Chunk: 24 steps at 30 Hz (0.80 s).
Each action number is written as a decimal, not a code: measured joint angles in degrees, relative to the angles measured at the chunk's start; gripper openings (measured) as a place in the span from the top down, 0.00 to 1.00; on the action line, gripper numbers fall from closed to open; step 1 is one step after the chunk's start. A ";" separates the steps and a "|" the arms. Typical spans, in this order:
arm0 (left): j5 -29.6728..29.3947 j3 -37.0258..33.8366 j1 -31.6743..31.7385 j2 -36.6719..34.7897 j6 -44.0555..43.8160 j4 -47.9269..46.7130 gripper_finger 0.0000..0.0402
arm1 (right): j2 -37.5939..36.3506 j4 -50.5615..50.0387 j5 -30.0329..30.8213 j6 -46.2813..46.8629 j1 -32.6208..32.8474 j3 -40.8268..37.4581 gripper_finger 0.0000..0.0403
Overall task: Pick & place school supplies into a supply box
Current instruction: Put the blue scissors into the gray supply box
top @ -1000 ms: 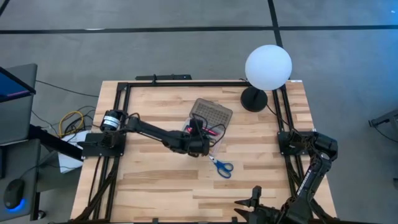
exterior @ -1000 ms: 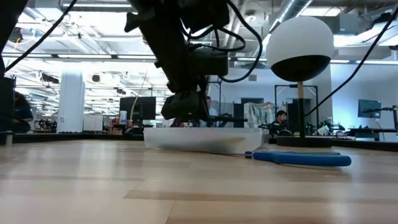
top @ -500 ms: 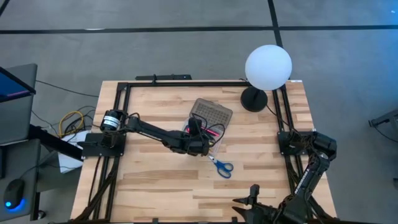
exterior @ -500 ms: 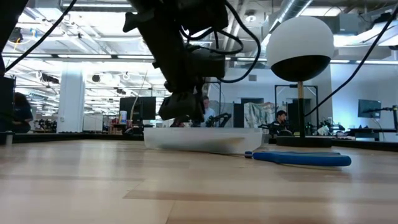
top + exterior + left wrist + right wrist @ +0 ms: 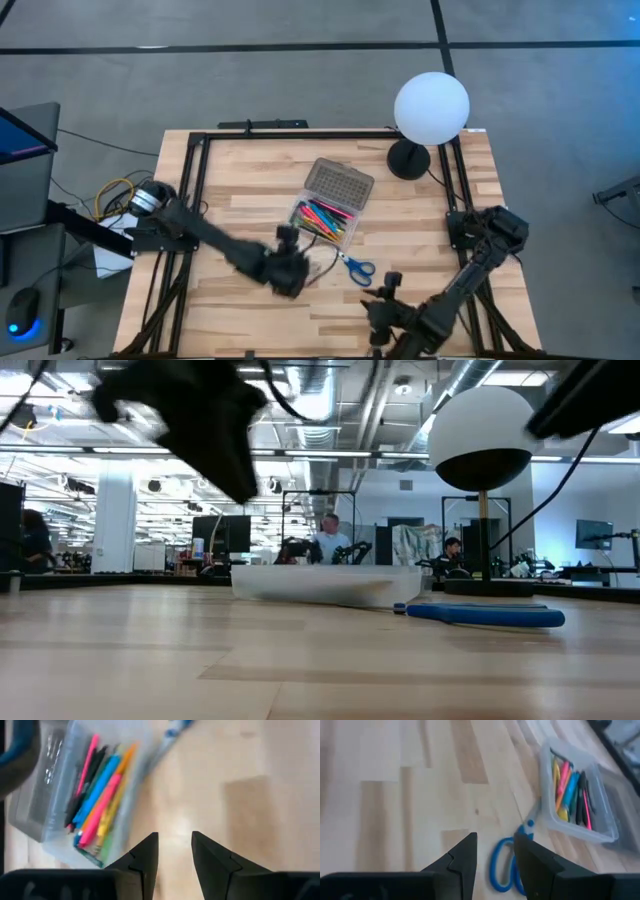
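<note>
The clear supply box (image 5: 325,214) lies open at mid-table, its grey dotted lid (image 5: 341,183) folded back toward the far side. Inside lie coloured pens (image 5: 97,800) in pink, blue, yellow, green and black. Blue-handled scissors (image 5: 356,268) lie flat on the wood just near-right of the box. My left gripper (image 5: 287,240) hovers open to the box's near-left, above the table, with nothing between its fingers (image 5: 175,837). My right gripper (image 5: 384,285) hangs open near-right of the scissors; its wrist view shows the blue handles (image 5: 507,865) just beyond the fingertips (image 5: 495,837).
A white globe lamp (image 5: 431,108) on a black base (image 5: 408,160) stands at the far right corner. A black frame (image 5: 300,133) runs along the table's far, left and right edges. Bare wood lies left of and nearer than the box.
My left gripper has drawn back from over the supply box toward the table's near-left, rising clear of it, and its arm has swung that way. My right gripper has come from the near edge toward the scissors and dipped. The pens stay in the box.
</note>
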 joint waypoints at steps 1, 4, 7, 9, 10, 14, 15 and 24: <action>-1.17 -0.65 -2.09 -0.45 -0.91 0.08 0.72 | 0.02 0.20 -0.73 0.03 -0.96 -0.24 0.70; -6.32 -2.45 -8.37 -0.99 -5.41 -0.15 0.72 | -0.02 0.58 -3.88 0.27 -3.84 -1.40 0.70; -11.63 -4.32 -14.59 -1.04 -12.32 -0.85 0.72 | -0.02 0.37 -7.66 1.30 -6.05 -2.61 0.70; -14.13 -5.84 -18.88 -1.04 -17.58 -0.60 0.72 | -0.02 0.18 -9.11 1.49 -7.04 -3.33 0.70; -15.10 -6.66 -20.90 -1.04 -20.80 -0.43 0.72 | -0.01 0.05 -9.25 1.49 -7.38 -3.53 0.70; -16.96 -9.45 -27.96 -1.04 -35.09 -0.25 0.72 | -0.02 0.21 -9.58 1.55 -8.01 -4.01 0.70; -17.37 -10.10 -29.60 -1.04 -38.52 -0.24 0.72 | -0.02 0.17 -9.89 1.53 -8.11 -4.15 0.70; -22.76 -11.62 -38.53 -1.01 -51.23 0.65 0.72 | -0.02 0.41 -12.68 3.00 -8.51 -6.15 0.70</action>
